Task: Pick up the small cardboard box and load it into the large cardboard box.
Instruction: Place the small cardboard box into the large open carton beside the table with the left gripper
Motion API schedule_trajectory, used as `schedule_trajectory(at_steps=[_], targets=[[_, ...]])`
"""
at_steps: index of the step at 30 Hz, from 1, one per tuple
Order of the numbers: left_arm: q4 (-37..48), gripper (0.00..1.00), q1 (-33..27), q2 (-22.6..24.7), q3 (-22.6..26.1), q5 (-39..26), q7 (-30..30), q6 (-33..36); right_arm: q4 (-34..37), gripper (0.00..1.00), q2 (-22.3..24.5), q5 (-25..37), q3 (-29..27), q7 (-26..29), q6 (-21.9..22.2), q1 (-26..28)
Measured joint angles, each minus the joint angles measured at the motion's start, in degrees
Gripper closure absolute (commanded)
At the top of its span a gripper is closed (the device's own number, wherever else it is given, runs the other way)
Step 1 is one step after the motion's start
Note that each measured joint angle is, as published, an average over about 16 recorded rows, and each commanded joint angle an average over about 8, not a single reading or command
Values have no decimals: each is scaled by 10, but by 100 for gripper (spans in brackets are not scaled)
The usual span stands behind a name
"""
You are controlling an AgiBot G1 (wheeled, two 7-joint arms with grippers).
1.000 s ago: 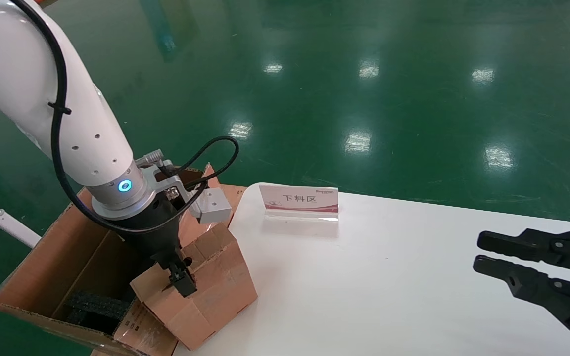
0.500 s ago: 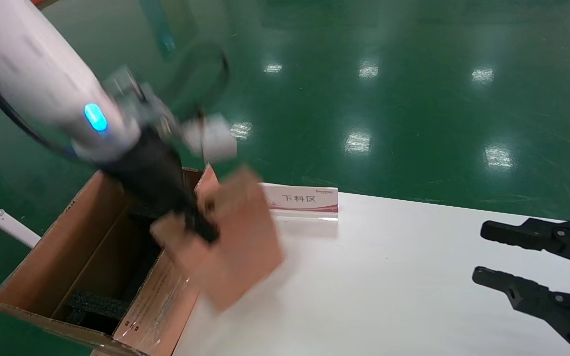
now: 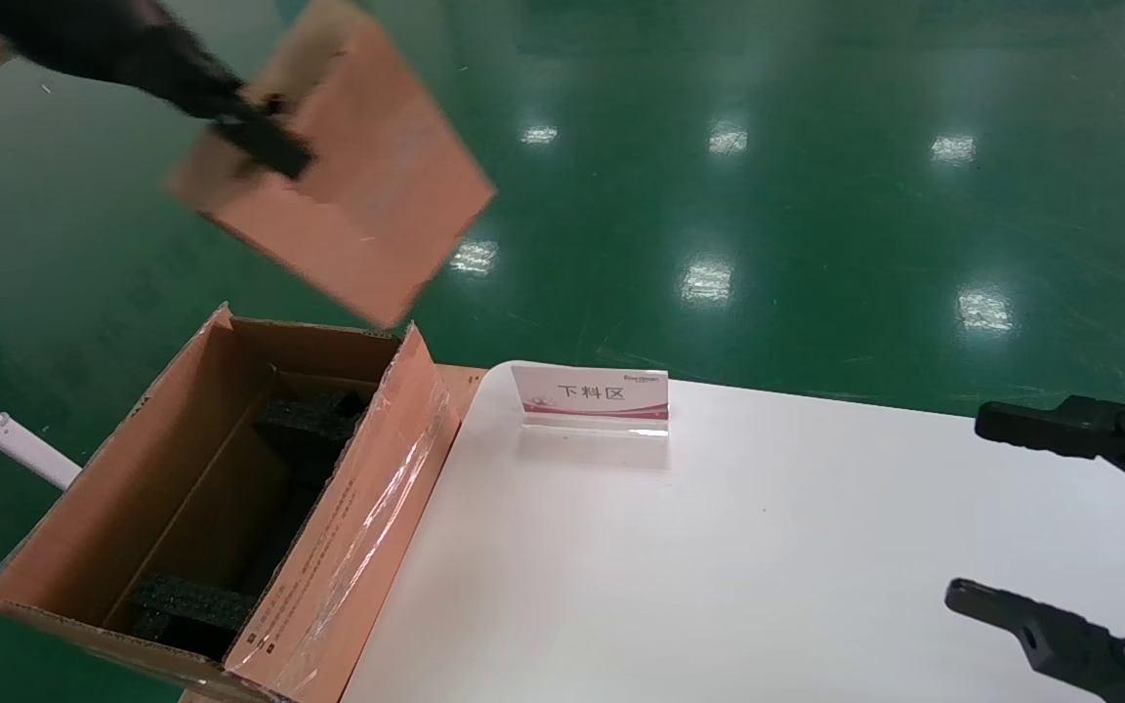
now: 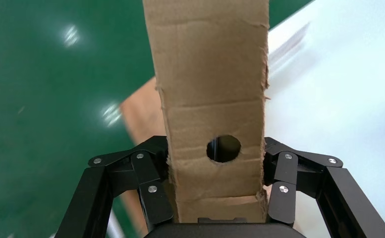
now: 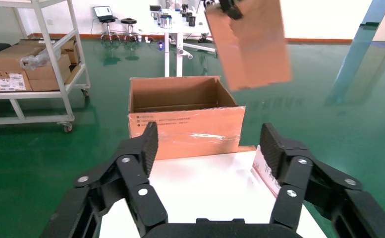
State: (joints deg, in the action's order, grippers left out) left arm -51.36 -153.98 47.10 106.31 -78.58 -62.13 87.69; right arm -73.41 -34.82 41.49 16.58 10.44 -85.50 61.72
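My left gripper [image 3: 260, 137] is shut on the small cardboard box [image 3: 348, 186] and holds it tilted, high in the air above the far end of the large cardboard box [image 3: 348, 517]. In the left wrist view the small box [image 4: 212, 99] stands between the fingers [image 4: 284, 183] and shows one round hole. The large box stands open at the table's left edge, with black foam inserts [image 3: 191, 605] inside. In the right wrist view the large box [image 5: 185, 124] lies ahead, with the small box [image 5: 252, 44] in the air above it. My right gripper [image 3: 963, 508] is open and empty over the table's right side.
A white table [image 3: 719, 566] carries a small white and red sign [image 3: 590, 395] near its far edge. The green floor lies beyond. The right wrist view shows a shelf [image 5: 31, 59] with cartons and a far workbench [image 5: 173, 29].
My left gripper has lifted the small box from the large box's near flap, up and away to the upper left. The right gripper's fingers have spread wider apart.
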Motion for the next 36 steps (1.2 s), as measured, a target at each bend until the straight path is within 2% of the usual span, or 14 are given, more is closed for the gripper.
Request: schedule_trajectory(at_steps=[9,19,26,36], targets=[[49,100,-9,0,87,-35,26,33,0,0,0,0,0,0,0,0],[44,100,21,-20,178,-18,-17,22,0,0,0,0,1,0,0,0],[28,100,51,-35,205,-11,-62,1,0,0,0,-1,1,0,0,0],[13,100,95,-54,216,-11,-125,-39,0,0,1,-1,1,-1,1,0]])
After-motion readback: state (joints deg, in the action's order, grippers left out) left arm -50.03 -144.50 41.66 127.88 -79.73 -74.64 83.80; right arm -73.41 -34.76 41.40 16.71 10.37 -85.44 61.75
